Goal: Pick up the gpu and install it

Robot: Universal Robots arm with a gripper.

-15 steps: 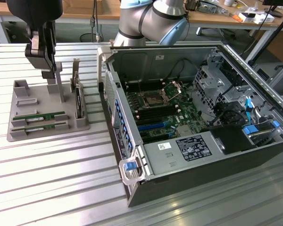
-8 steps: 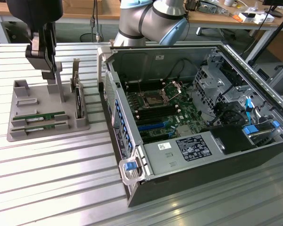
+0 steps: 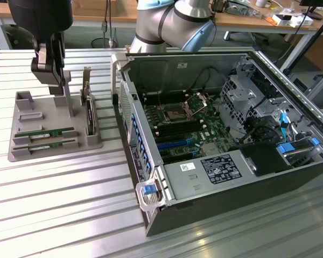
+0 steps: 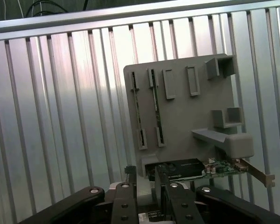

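Contact with the graphics card (image 4: 179, 169) is not yet made. The card is seen standing on its long edge in a slot at one end of the grey holder (image 4: 186, 116), which is set on the ribbed metal table (image 3: 70, 215). In the exterior view that end is the holder's right one, nearest the open computer case (image 3: 132, 126). The card's black cover and green board are shown in the wrist view, with its metal bracket (image 4: 260, 175) at the end farther from the gripper.

The gripper (image 4: 148, 201) is held above the holder with its fingers partly open, and nothing is gripped between them. In the wrist view the card's black end is found just ahead of the gap between the fingers, near but not touching. In the exterior view the gripper is placed to the left of the card and higher, so the card is judged to lie below the tool and toward the computer case.

The card's long axis is laid crosswise to the two green memory sticks (image 4: 155, 105), which are seen lying in their slots farther along the holder, well apart from the fingers. A grasp is judged to depend on the finger gap being lined up with that long axis, one finger to each flat face of the card.
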